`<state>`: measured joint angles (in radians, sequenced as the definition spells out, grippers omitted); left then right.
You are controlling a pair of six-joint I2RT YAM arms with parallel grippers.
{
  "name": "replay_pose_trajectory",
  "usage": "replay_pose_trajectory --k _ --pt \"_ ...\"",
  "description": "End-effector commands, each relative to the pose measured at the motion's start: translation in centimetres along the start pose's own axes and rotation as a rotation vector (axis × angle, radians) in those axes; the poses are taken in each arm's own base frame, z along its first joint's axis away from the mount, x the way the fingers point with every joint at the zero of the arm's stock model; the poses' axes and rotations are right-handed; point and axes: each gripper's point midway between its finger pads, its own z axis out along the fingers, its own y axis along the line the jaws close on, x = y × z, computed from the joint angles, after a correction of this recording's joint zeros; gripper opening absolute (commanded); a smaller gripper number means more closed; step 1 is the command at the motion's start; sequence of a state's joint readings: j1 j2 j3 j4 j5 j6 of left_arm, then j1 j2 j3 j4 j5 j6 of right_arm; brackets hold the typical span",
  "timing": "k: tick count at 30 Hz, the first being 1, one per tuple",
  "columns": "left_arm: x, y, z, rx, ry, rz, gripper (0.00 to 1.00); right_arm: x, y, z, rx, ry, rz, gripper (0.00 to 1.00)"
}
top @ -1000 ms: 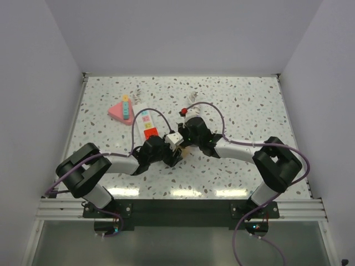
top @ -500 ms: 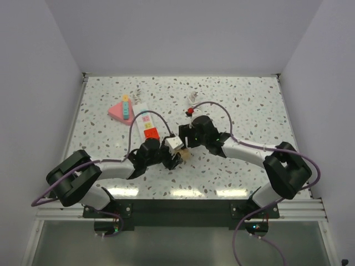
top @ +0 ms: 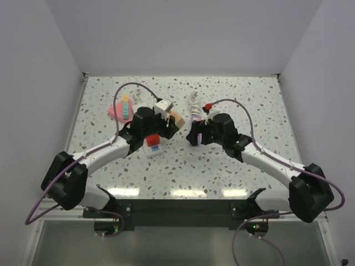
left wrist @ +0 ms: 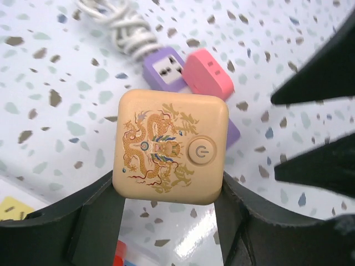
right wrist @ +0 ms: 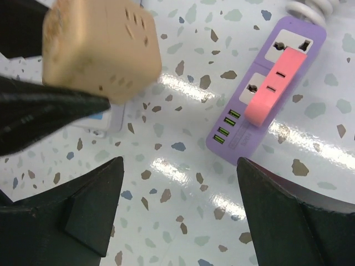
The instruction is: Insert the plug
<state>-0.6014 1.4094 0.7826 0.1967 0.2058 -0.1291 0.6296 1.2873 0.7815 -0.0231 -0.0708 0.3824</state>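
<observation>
My left gripper is shut on the plug, a tan cube held above the table. In the left wrist view the plug shows a dragon print and a round power button, pinched by its lower sides between the dark fingers. A purple power strip with a pink plug in it lies just beyond. My right gripper is open and holds nothing. It hovers over bare table with the tan plug at its upper left and the purple strip at its upper right.
A white power strip with red and blue stickers lies under the left wrist. A pink triangular piece sits at the back left. A coiled white cable runs from the purple strip. The right gripper's black fingers reach in close to the plug.
The right gripper opened and drew off to the right. The left arm carried the plug away from the table's middle toward the back.
</observation>
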Motion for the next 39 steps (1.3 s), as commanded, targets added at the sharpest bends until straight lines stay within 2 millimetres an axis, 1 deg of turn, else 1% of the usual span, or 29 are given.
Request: replay_pose_trajectory --k 1,2,3,4,5,6,7,8,9,11,12,13,15,16,18,20,21,22,23,24,25,28,30,33,35,36,37,38,39 --pt "-5.6 1.3 -1.3 -0.111 -0.107 -0.140 0.00 -0.6 0.7 -1.1 -0.043 -0.039 -0.051 0.86" --pt "-5.3 2.0 -1.4 -0.152 -0.095 -0.160 0.00 -1.3 1.0 -1.3 -0.061 -0.073 -0.080 0.86" --pt "-5.5 2.1 -1.5 -0.163 -0.098 -0.193 0.00 -2.1 1.2 -1.6 -0.072 -0.108 -0.105 0.87" --pt "-5.7 2.0 -1.6 -0.165 -0.103 -0.207 0.00 -1.9 1.1 -1.6 -0.075 -0.113 -0.133 0.87" --pt "-5.7 2.0 -1.7 -0.165 -0.101 -0.222 0.00 -2.1 0.9 -1.7 -0.076 -0.128 -0.186 0.87" --pt "-5.7 1.8 -1.6 -0.161 -0.096 -0.239 0.00 -2.7 1.1 -1.8 -0.088 -0.165 -0.216 0.88" --pt "-5.5 1.6 -1.6 -0.152 -0.080 -0.247 0.00 -2.5 1.2 -1.9 -0.097 -0.171 -0.242 0.88" --pt "-5.5 1.5 -1.7 -0.151 -0.073 -0.257 0.00 -2.8 1.1 -2.0 -0.098 -0.188 -0.281 0.88" --pt "-5.2 1.5 -1.6 -0.153 -0.059 -0.273 0.00 -3.6 1.6 -2.4 -0.119 -0.230 -0.304 0.88" --pt "-4.7 1.5 -1.7 -0.159 -0.038 -0.286 0.00 -3.9 1.9 -2.6 -0.146 -0.265 -0.357 0.88" --pt "-3.9 1.6 -1.8 -0.171 -0.007 -0.298 0.00 -4.6 2.5 -2.8 -0.169 -0.305 -0.380 0.88" --pt "-3.4 1.6 -2.0 -0.178 0.009 -0.303 0.00 -4.4 3.1 -2.8 -0.209 -0.305 -0.399 0.88" --pt "-3.3 1.7 -2.4 -0.189 0.009 -0.310 0.00 -5.0 3.8 -2.6 -0.237 -0.324 -0.430 0.88" --pt "-3.1 1.7 -2.5 -0.190 0.012 -0.311 0.00 -5.1 4.1 -2.1 -0.253 -0.317 -0.432 0.88" --pt "-3.3 1.6 -2.9 -0.188 -0.002 -0.313 0.00 -5.5 4.4 -1.7 -0.263 -0.323 -0.464 0.88" --pt "-3.3 1.3 -3.3 -0.175 -0.011 -0.305 0.00 -6.0 4.6 -1.3 -0.260 -0.323 -0.461 0.88" --pt "-2.8 1.3 -3.4 -0.166 -0.007 -0.281 0.00 -6.1 4.5 -1.1 -0.250 -0.322 -0.453 0.88" --pt "-2.9 0.7 -3.4 -0.131 -0.014 -0.262 0.00 -6.8 4.5 -1.3 -0.241 -0.332 -0.445 0.88" --pt "-3.6 0.5 -3.4 -0.111 -0.046 -0.236 0.00 -7.2 4.2 -1.3 -0.213 -0.336 -0.412 0.88" --pt "-3.2 0.5 -3.4 -0.102 -0.041 -0.203 0.00 -7.5 4.2 -1.5 -0.202 -0.328 -0.399 0.88" --pt "-3.3 0.5 -3.3 -0.098 -0.048 -0.189 0.00 -7.6 4.1 -1.6 -0.191 -0.325 -0.382 0.88" --pt "-2.7 0.6 -2.9 -0.085 -0.034 -0.148 0.00 -8.1 4.3 -2.6 -0.191 -0.332 -0.356 0.88" --pt "-2.7 0.6 -2.8 -0.079 -0.034 -0.132 0.00 -8.1 4.5 -3.1 -0.200 -0.331 -0.351 0.88" --pt "-3.3 0.5 -3.0 -0.077 -0.056 -0.123 0.00 -8.2 4.7 -3.4 -0.205 -0.323 -0.341 0.88" --pt "-3.7 1.8 -3.5 -0.161 -0.072 -0.146 0.00 -8.1 4.8 -3.3 -0.205 -0.310 -0.337 0.88" --pt "-3.5 2.6 -3.8 -0.205 -0.064 -0.156 0.00 -8.4 4.9 -3.4 -0.205 -0.315 -0.336 0.88" --pt "-3.6 3.9 -4.3 -0.277 -0.077 -0.166 0.00 -8.4 4.9 -3.3 -0.205 -0.310 -0.329 0.88" --pt "-4.0 4.5 -4.7 -0.311 -0.096 -0.196 0.00 -8.6 5.1 -3.3 -0.208 -0.308 -0.327 0.88" --pt "-3.8 5.4 -5.1 -0.348 -0.097 -0.219 0.00 -8.5 5.0 -3.0 -0.205 -0.300 -0.321 0.88"
